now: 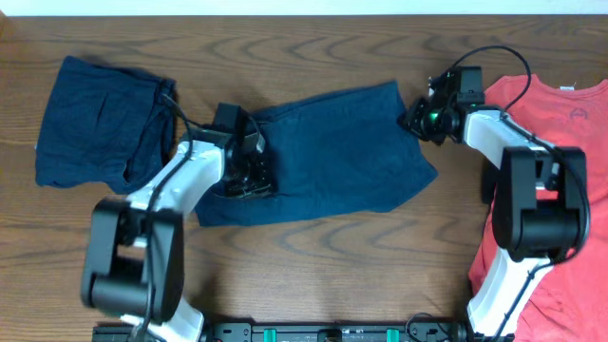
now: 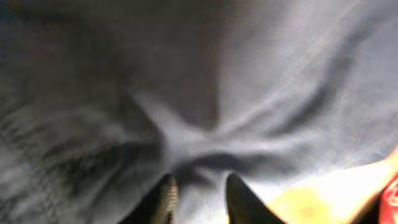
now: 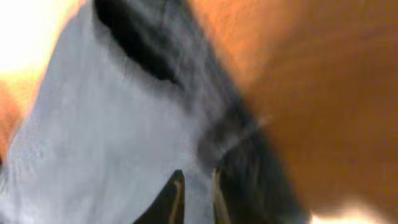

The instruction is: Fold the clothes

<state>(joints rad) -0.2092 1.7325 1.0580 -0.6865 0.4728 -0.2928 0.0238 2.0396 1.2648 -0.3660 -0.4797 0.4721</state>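
Note:
The navy shorts (image 1: 332, 152) lie spread in the middle of the table. My left gripper (image 1: 249, 180) is at their left edge, opening over the navy cloth (image 2: 199, 186). My right gripper (image 1: 419, 121) is at the shorts' upper right corner, part open at the cloth edge (image 3: 198, 186). A second navy garment (image 1: 100, 123) lies at the far left, apart from both grippers.
A red shirt (image 1: 560, 190) lies at the right edge under the right arm. Bare wooden table (image 1: 313, 43) runs along the back and front. The arm bases stand at the front edge.

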